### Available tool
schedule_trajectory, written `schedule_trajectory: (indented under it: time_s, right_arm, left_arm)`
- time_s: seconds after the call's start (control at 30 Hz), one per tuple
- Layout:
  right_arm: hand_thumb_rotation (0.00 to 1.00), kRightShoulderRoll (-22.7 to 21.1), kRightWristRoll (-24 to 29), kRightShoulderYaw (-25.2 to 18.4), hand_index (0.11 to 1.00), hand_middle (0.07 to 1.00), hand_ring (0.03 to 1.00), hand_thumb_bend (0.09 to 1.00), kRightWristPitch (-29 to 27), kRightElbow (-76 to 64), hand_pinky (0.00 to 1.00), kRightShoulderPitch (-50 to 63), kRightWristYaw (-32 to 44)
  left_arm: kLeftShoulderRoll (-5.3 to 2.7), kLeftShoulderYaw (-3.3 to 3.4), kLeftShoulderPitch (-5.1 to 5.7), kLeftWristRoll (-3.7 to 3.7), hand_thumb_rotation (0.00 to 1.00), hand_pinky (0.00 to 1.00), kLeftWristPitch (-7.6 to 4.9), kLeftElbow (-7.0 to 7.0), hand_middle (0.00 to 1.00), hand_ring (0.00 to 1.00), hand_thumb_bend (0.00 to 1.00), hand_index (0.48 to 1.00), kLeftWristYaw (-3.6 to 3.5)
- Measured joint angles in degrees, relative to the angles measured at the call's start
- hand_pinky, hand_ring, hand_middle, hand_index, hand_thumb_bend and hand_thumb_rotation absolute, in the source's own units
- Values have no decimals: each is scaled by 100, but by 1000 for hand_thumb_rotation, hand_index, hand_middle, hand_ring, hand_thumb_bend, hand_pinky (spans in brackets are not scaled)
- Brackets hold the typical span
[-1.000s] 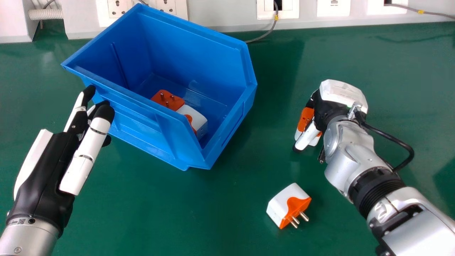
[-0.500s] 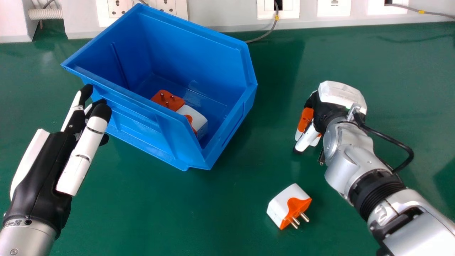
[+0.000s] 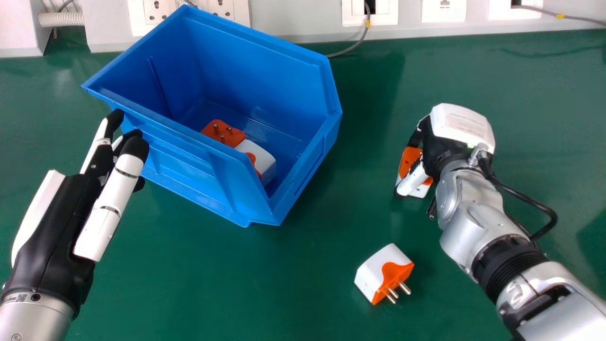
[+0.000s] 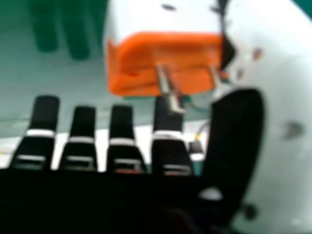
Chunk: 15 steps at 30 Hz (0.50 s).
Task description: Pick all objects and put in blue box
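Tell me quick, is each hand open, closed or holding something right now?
Left hand: open, holding nothing.
Right hand: right at a plug; whether it grips it, I can't tell.

There are four orange-faced plug adapters (image 3: 384,274) and one blue box (image 3: 236,189). Two grey cables (image 3: 365,33) carry yellow tags (image 3: 368,23).

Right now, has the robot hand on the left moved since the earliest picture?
Yes, slightly. Judged against the blue box, which sits in the same place, the left robot hand has shifted toward the head view's left edge.
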Motion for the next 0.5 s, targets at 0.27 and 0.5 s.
schedule_trajectory:
  time_s: [0.27,0.5]
  right_arm:
    - [12,-96,-1,-12,535,554,486,530,-412,-14,406,203,-409]
    - [4,-199,-4,-7,532,526,435,516,-572,-18,363,241,-432]
  left_arm:
    - [-2,3,18,0,1000,879,3,-61,965,948,482,1000,0]
    - [-2,9,42,-67,1000,880,3,-63,965,948,482,1000,-8]
